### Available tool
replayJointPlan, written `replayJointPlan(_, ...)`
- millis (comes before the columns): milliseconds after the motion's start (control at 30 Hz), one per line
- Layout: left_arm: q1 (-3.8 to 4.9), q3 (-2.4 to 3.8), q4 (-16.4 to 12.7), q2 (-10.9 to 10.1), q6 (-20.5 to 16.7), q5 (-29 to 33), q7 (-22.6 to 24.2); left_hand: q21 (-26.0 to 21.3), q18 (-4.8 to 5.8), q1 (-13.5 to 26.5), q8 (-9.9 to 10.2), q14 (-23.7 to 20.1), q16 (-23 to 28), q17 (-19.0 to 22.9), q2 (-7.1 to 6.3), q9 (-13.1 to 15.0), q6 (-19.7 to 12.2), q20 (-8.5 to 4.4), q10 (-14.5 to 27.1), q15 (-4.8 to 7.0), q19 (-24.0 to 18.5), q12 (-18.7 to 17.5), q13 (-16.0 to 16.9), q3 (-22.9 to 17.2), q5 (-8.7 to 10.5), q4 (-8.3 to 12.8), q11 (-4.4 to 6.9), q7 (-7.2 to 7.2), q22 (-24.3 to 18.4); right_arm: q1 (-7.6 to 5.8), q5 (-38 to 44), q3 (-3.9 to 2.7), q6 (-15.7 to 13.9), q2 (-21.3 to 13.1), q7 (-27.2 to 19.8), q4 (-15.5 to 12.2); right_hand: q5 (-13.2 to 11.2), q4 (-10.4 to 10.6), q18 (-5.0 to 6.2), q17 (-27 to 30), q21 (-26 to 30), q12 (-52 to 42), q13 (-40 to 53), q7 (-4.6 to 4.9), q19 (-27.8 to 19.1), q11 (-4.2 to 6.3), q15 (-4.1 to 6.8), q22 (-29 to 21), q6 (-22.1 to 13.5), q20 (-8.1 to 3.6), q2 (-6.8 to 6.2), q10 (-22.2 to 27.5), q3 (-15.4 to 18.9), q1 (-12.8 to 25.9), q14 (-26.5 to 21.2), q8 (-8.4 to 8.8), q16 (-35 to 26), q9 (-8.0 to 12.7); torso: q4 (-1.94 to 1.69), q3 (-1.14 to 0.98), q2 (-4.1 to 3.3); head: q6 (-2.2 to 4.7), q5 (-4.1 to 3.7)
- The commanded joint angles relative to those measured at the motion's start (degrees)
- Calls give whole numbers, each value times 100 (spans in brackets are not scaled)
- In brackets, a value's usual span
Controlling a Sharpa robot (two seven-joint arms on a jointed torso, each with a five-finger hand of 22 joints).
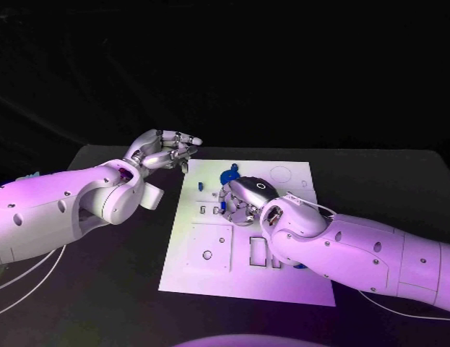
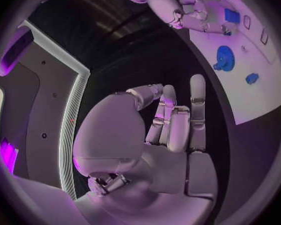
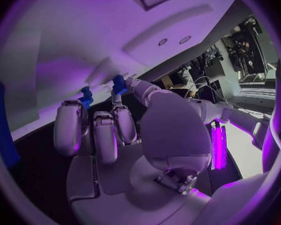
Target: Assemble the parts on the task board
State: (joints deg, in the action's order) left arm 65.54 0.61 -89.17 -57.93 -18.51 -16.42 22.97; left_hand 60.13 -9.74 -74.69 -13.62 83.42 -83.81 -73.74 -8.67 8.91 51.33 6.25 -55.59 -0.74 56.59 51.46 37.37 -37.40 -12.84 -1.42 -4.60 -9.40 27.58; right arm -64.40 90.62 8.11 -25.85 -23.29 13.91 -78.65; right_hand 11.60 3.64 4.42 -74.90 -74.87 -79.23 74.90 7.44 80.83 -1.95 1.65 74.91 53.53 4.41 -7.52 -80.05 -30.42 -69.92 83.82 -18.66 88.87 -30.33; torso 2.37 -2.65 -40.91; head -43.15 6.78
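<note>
Right hand (image 1: pixel 248 196) sat mid-frame over the task board (image 1: pixel 209 260), pinching a small blue part (image 3: pixel 119 84). Left hand (image 1: pixel 162 153), upper left off the board, held nothing, fingers loosely together. Advice: lower slowly, align part squarely with its slot before pressing.

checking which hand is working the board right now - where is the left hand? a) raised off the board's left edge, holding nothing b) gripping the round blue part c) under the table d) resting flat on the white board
a: the left hand hovers beside the task board, its fingers holding nothing, while the right hand works over the board near the round blue part.
</note>
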Motion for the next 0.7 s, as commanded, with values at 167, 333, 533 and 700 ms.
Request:
replayJointPlan(167,24,3,-52,11,-192,823,473,-43,-86,82,-6,-39,39,10,-22,13,18,2,13,-2,-37,-59,-70,-1,29,6,-6,-18,-22,5,236,3,215,21,178,-7,-1,8,-38,-1285,5,-2,264,-121,15,18,36,191,149,-21,50,-19,-25,-34,567,-18,36,-5,4,-5,2,-12,13)
replayJointPlan(333,27,3,-55,15,-183,853,479,-50,-86,97,-8,-39,37,6,-29,14,17,4,-1,-3,-34,-67,-87,15,33,1,-7,-19,-29,5,277,5,279,24,225,-25,-8,5,-40,-1286,1,4,259,-120,18,18,37,196,142,-22,50,-14,-28,-40,567,-19,36,-6,1,-10,0,-19,16)
replayJointPlan(533,29,3,-53,19,-165,862,470,-54,-86,105,-9,-38,35,2,-32,15,16,5,-9,-4,-32,-70,-97,24,34,-2,-7,-19,-32,5,301,6,335,26,263,-29,-39,11,-37,-1281,15,22,243,-115,11,15,36,187,130,-24,35,-1,-17,-31,565,-22,34,-6,-3,-4,0,-30,15)
replayJointPlan(700,29,3,-51,24,-150,865,461,-56,-86,110,-9,-39,36,4,-34,15,13,5,-14,-4,-29,-72,-102,30,35,-3,-7,-20,-34,5,308,8,354,40,273,-23,-63,17,-35,-1275,28,46,220,-110,5,11,35,179,116,-24,22,18,-8,-22,564,-21,32,-4,1,-3,4,-35,18)
